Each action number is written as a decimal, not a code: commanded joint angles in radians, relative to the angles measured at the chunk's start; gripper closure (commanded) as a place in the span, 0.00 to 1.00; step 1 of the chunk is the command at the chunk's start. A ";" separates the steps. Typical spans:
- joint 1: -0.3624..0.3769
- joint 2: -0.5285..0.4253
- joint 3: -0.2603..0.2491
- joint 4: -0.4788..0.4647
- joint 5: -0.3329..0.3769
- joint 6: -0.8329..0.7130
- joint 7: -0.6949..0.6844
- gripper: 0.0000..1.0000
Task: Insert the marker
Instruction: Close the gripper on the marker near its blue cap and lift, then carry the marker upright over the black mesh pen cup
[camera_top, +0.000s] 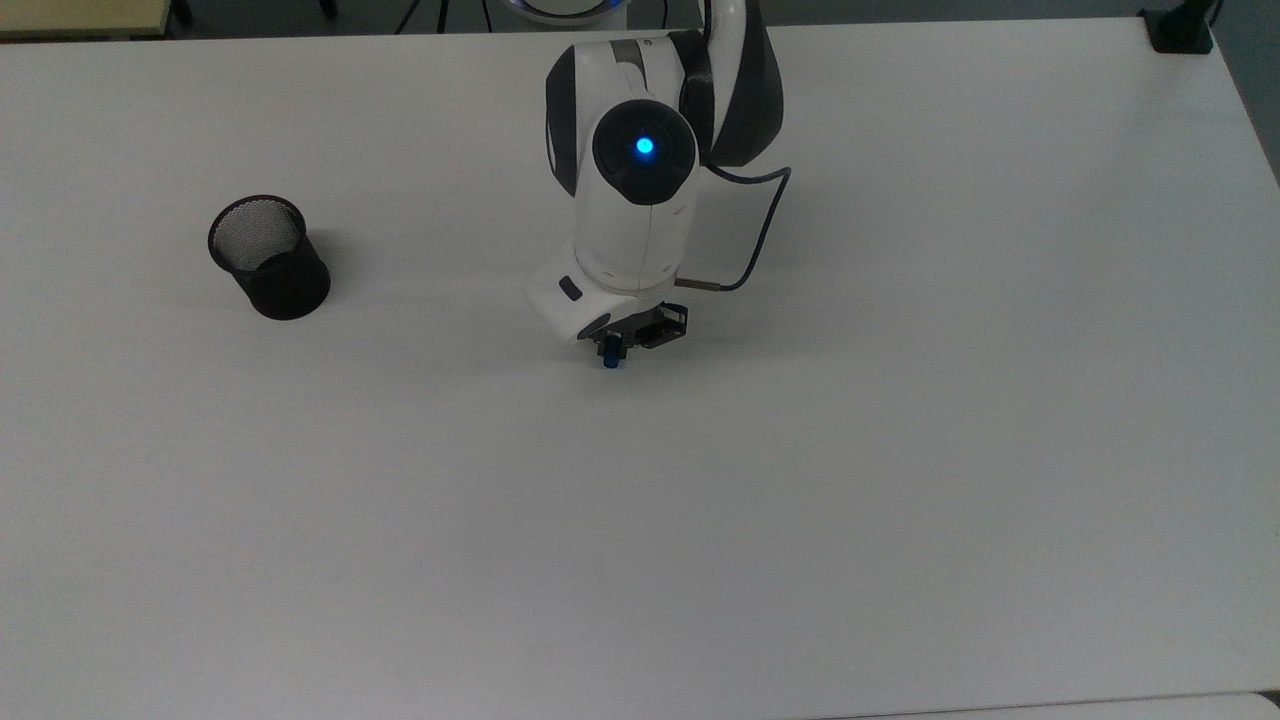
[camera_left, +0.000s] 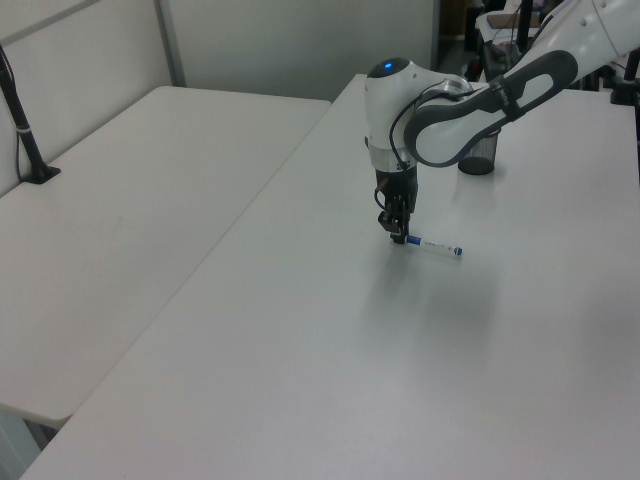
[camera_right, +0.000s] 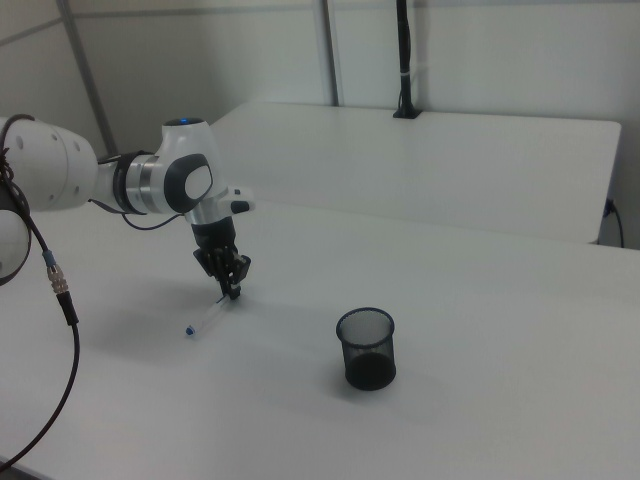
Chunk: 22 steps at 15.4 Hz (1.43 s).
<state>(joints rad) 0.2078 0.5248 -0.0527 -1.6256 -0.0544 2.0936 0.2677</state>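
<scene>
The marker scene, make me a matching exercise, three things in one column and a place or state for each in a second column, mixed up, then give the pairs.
Things:
1. marker
2. black mesh cup
3. gripper

Places or states:
A. standing upright, apart from the arm
B. at the capped end of the marker
C. one end raised, the other low by the table

Pairs: 1-C, 2-A, 3-B

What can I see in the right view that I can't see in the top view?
The right view shows the marker's long white barrel reaching out from the gripper, plus a second table behind. The top view looks down on the arm's glowing blue light; there the arm covers the barrel and just a blue end pokes out. Both show the gripper at the marker, the black mesh cup standing apart from them, and the white table.
</scene>
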 joint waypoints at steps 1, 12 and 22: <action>-0.054 -0.098 0.004 -0.020 -0.015 0.005 0.001 1.00; -0.387 -0.354 -0.001 -0.069 0.077 0.025 -0.482 1.00; -0.512 -0.362 -0.007 -0.285 0.240 0.421 -0.777 1.00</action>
<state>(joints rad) -0.3055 0.1880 -0.0630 -1.8091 0.1505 2.3851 -0.4711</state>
